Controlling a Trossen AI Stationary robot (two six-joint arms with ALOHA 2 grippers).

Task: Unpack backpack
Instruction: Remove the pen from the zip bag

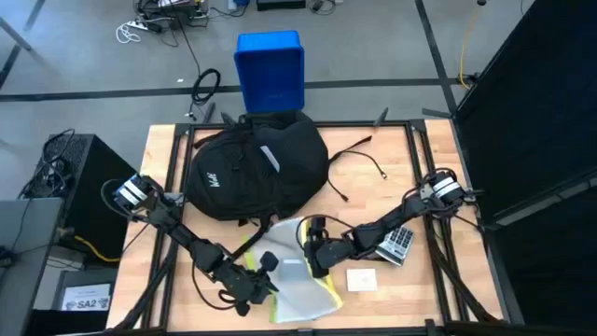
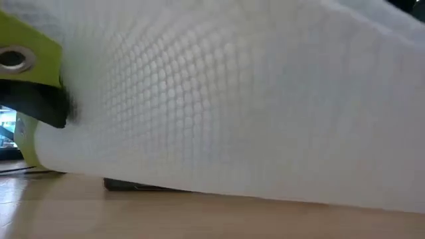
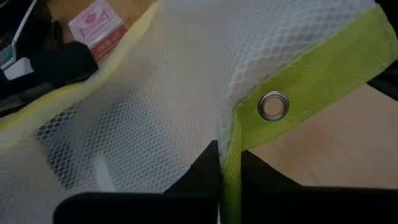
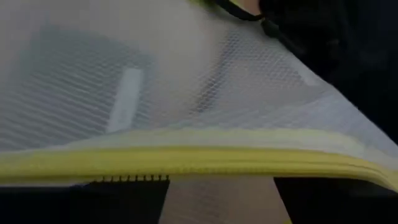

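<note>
My left jaws (image 1: 264,283) are closed on the near corner of a white mesh pouch (image 1: 297,277) with a yellow-green edge, held up off the desk (image 1: 392,177). My right jaws (image 1: 312,257) sit at its far edge; I cannot tell their state. Beyond it lies the black backpack (image 1: 252,166), and behind that a blue box (image 1: 270,70).

Both end effectors' fingers visible at edges of white mesh pouch (image 1: 297,280).
</note>
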